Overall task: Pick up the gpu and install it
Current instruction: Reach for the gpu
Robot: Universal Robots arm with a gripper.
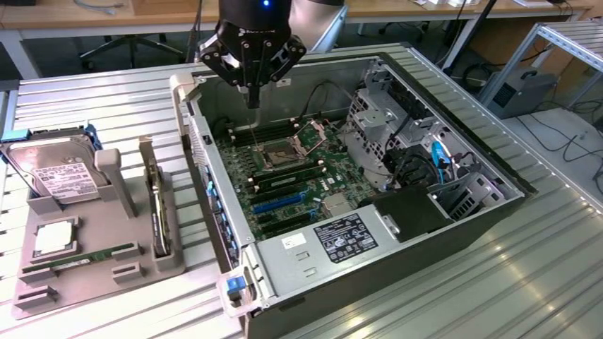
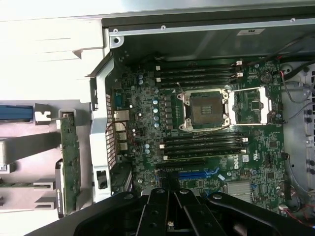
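One claw (image 1: 253, 99), fingers together, nothing held, touching nothing. It hangs over the one open PC case (image 1: 377, 282), above the motherboard (image 1: 292, 176) near the one open CPU socket (image 1: 281, 157). One gpu (image 1: 160, 205) is outside the case on the exterior view's left, standing on edge in a grey holder (image 1: 56, 289) just beside the case wall, well apart from the claw. The same holder carries one hard drive (image 1: 61, 176) and one memory stick (image 1: 80, 258). Everything sits on a ribbed metal tabletop (image 1: 527, 282).
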